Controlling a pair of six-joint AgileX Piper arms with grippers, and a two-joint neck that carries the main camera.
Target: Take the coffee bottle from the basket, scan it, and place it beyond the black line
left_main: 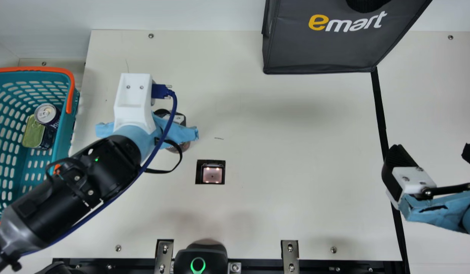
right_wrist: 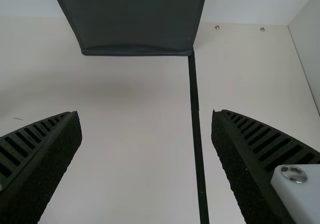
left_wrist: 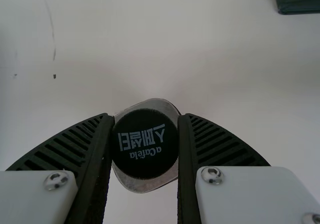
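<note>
Evidently, the black ribbed left gripper [left_wrist: 145, 116] is closed round the top of the black-capped coffee bottle [left_wrist: 145, 144] near the square black-framed scanner [left_main: 212, 175], presumably to leave its lower sides readable, while the black-fingered right gripper [right_wrist: 145, 112] gapes empty by the straight black line [right_wrist: 196, 129].

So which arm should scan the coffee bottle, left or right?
Left, I think: the left gripper holds the coffee bottle near the scanner window. The right gripper is open, empty and farther away.
</note>
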